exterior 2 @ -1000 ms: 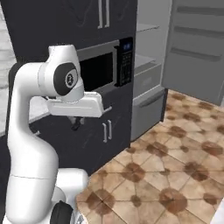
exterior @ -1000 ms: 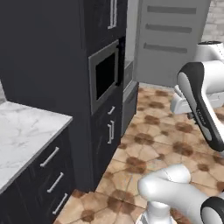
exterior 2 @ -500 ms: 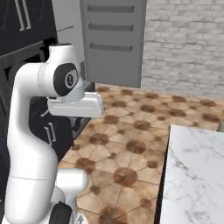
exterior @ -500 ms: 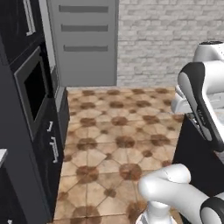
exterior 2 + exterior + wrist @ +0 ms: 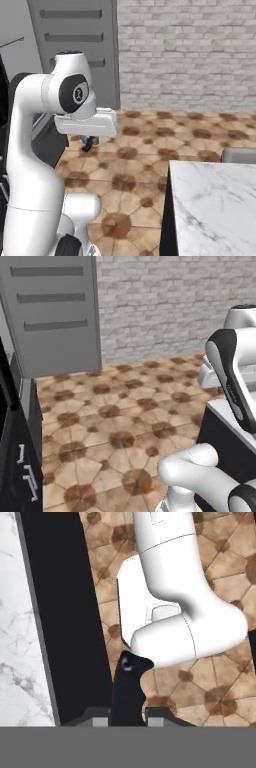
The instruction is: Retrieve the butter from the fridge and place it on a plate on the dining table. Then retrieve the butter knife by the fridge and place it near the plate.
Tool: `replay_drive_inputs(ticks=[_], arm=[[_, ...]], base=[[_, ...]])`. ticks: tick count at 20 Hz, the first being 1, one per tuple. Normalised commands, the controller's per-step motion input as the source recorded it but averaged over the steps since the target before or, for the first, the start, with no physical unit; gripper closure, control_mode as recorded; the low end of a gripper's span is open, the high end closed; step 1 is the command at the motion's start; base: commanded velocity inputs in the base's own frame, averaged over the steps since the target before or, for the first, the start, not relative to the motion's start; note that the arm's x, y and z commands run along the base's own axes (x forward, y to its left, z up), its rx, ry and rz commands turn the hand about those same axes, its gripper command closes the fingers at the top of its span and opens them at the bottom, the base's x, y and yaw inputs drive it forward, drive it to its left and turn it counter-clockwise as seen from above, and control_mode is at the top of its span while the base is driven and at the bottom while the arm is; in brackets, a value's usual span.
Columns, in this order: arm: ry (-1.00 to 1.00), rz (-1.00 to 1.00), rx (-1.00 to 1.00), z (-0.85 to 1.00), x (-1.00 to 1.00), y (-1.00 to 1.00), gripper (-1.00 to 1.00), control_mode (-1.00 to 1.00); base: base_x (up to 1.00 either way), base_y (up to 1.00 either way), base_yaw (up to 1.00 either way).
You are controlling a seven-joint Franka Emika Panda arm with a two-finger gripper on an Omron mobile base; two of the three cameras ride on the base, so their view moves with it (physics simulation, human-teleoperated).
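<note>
Brick wall [image 5: 175,301]: pale grey, across the back of both base views; absent from the hand view.

Floor [image 5: 115,421]: tan and brown patterned tiles, seen in all three views.

Fridge [image 5: 52,316]: grey brushed-metal door panel with three horizontal recessed bands, standing at the far left. The right base view shows the same panel [image 5: 80,45] behind the arm's upper joint.

Dining table [image 5: 215,205]: white grey-veined marble top on a dark base. The right base view gives a broad corner of the top at lower right; the left base view gives only a dark side and thin pale edge [image 5: 220,426] at right; the hand view gives a marble strip along its left edge [image 5: 20,637] with the dark side beside it.

Dark cabinet [image 5: 22,466]: black front with pale bar handles, at the lower left of the left base view.

Gripper [image 5: 128,719]: fingers pressed in on the black handle. In the right base view it hangs below the white hand [image 5: 89,144], over the floor.

Butter knife [image 5: 129,687]: the black handle rises between the fingertips, pinched there, above the tiled floor beside the table's dark side. The blade cannot be made out.
</note>
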Motion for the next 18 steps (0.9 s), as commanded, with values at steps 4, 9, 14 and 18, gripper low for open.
replay_drive_inputs(ticks=[4,9,14,18], arm=[[0.0,0.0,0.0,0.0,0.0,0.0,1.0,1.0],[0.0,0.0,0.0,0.0,0.0,0.0,1.0,1.0],[0.0,0.0,0.0,0.0,0.0,0.0,1.0,1.0],[0.0,0.0,0.0,0.0,0.0,0.0,1.0,1.0]], base=[[0.96,0.5,-0.3],[0.91,0.56,-0.28],[0.97,0.42,-0.32],[1.0,0.3,-0.4]])
